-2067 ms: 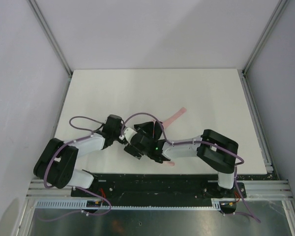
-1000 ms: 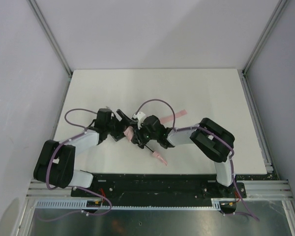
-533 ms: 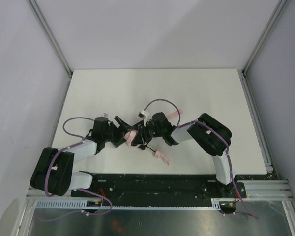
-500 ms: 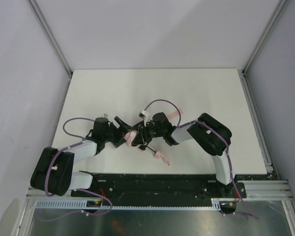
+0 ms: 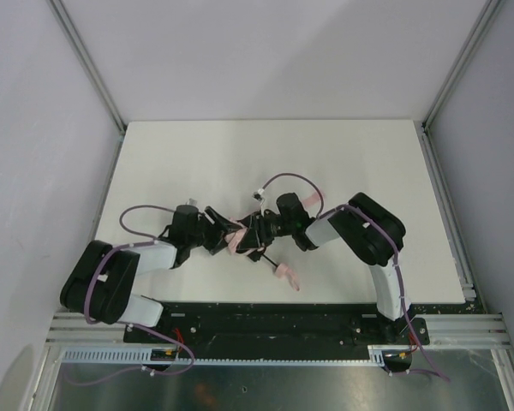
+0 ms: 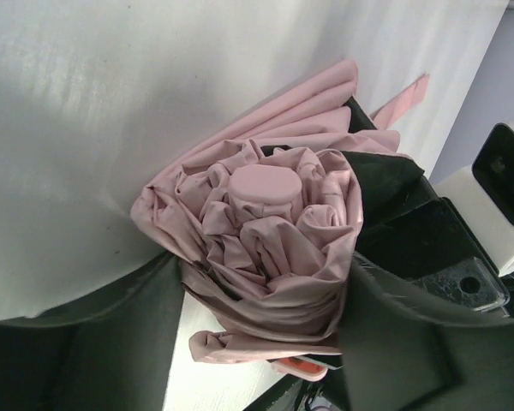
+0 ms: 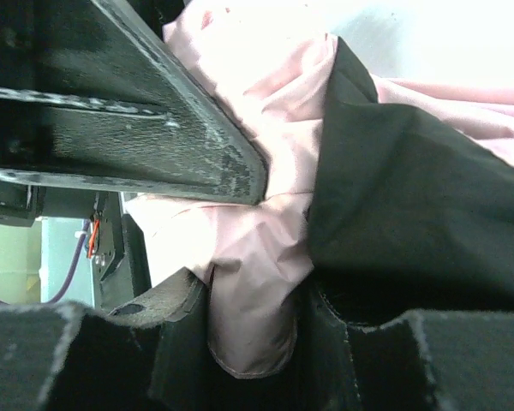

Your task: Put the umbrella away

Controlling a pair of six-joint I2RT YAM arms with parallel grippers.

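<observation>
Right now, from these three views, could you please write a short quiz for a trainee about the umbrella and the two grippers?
1. True or false: the umbrella is spread fully open.
2. Look at the left gripper and the right gripper. Which has umbrella fabric between its fingers? A. only the left. B. only the right. C. both.
3. Fill in: in the left wrist view, the pink fabric is bunched around a round pink ____.

Key: 1 false, it is folded into a bundle. 2 C. 3 cap.
</observation>
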